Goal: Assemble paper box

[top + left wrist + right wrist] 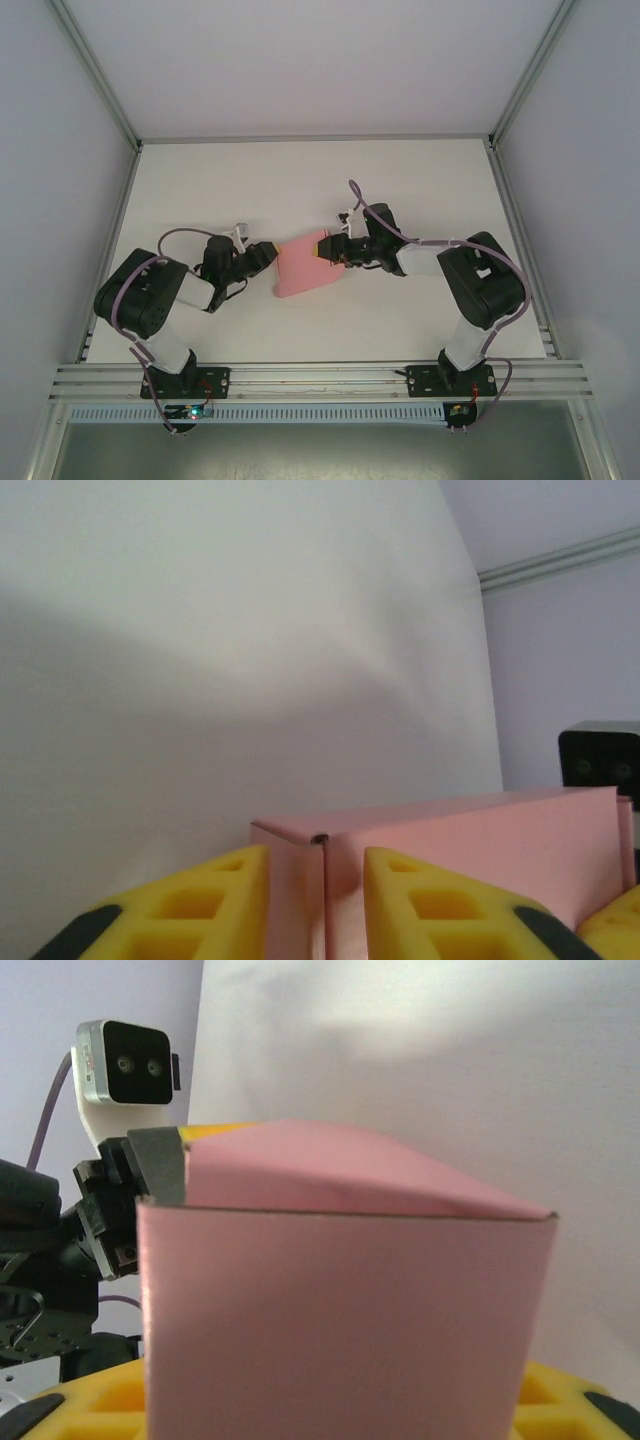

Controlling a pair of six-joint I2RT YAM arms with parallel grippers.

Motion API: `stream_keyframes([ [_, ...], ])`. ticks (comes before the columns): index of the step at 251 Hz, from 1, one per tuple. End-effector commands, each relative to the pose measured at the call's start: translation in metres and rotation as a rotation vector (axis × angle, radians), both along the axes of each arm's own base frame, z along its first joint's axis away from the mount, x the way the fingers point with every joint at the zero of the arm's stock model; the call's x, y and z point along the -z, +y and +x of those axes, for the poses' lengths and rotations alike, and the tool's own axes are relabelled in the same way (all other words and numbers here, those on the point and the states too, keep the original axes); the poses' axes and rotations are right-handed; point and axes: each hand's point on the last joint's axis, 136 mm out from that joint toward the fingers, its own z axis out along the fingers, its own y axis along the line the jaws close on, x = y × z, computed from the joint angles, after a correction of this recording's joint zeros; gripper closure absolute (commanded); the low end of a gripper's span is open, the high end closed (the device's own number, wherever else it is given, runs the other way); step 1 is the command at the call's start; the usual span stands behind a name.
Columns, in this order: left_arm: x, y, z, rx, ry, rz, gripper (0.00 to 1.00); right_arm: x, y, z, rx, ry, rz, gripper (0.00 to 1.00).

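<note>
The pink paper box is folded into a box shape and sits between the two arms at mid-table. My left gripper is at its left end. In the left wrist view the yellow fingers straddle a folded corner of the box, and a gap shows beside the right finger, so the left gripper is open. My right gripper is at the box's right end. Up close, the box spans the space between its yellow fingers, and the right gripper is shut on it.
The white table has metal rails along its side edges and grey walls behind. The left arm's wrist camera sits just beyond the box, and the right arm's camera faces it.
</note>
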Motion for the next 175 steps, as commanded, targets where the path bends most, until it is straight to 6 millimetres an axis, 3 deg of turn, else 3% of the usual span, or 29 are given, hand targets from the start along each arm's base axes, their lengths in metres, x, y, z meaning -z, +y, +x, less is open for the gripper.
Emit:
stream_keyframes([
  [1,-0.035,-0.002,0.012,0.052,-0.126,0.101,0.3,-0.019,-0.007,-0.001,0.012,-0.058,0.01,0.54],
  [4,-0.04,-0.002,0.013,0.059,-0.143,0.117,0.24,-0.02,-0.008,0.0,0.016,-0.06,0.009,0.54],
  [10,-0.048,-0.003,0.012,0.075,-0.176,0.155,0.04,-0.022,-0.009,-0.001,0.02,-0.063,0.009,0.54],
  [13,-0.052,-0.002,0.013,0.079,-0.192,0.178,0.0,-0.023,-0.01,-0.001,0.023,-0.064,0.011,0.54],
  [46,-0.098,-0.015,-0.005,0.213,-0.447,0.535,0.0,-0.034,-0.023,0.003,0.076,-0.054,0.015,0.54],
  [65,-0.12,-0.039,-0.034,0.399,-0.626,0.701,0.0,-0.043,-0.03,0.005,0.098,-0.047,0.021,0.54],
  [93,-0.141,-0.071,-0.084,0.681,-0.842,0.761,0.0,-0.048,-0.045,0.011,0.154,0.028,-0.003,0.53],
  [125,-0.126,-0.092,-0.129,1.01,-1.003,0.768,0.0,-0.057,-0.061,0.017,0.227,0.097,-0.041,0.53],
  [175,-0.109,-0.102,-0.095,0.99,-1.013,1.074,0.0,-0.08,-0.068,0.015,0.264,0.2,0.022,0.53],
])
